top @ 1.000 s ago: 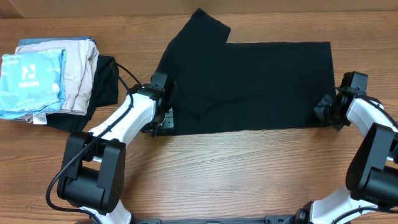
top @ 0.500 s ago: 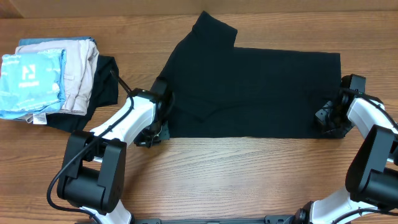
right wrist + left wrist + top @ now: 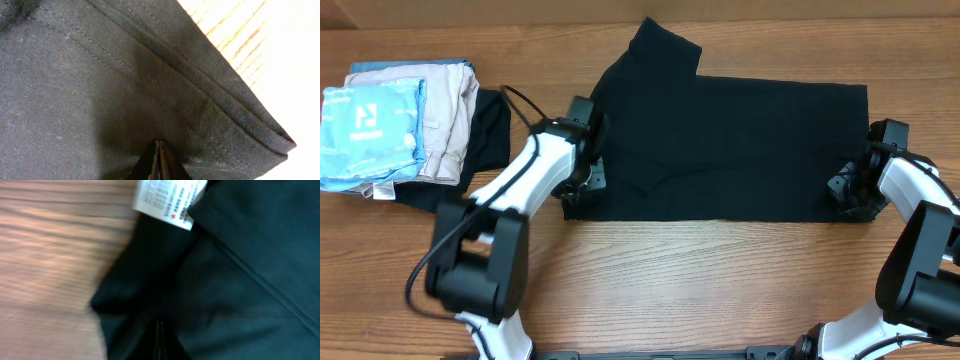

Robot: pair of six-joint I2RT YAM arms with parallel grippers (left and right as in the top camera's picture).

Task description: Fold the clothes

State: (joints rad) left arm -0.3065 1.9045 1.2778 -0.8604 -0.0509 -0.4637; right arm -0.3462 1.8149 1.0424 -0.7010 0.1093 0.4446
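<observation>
- Shirt (image 3: 740,140) lies as a long black band across the counter (image 3: 650,280). Its long axis runs left to right, and one sleeve (image 3: 660,45) points toward the far edge.
- Left fingers (image 3: 586,180) are closed, apparently pinching its left near corner.
- Right fingers (image 3: 149,167) are closed on fabric at its right near corner.
- Each arm holds its own end, so the fabric spans between them.

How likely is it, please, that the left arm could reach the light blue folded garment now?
Probably not yet: the left gripper is shut on the black T-shirt. The light blue garment lies uncovered nearby, though.
</observation>
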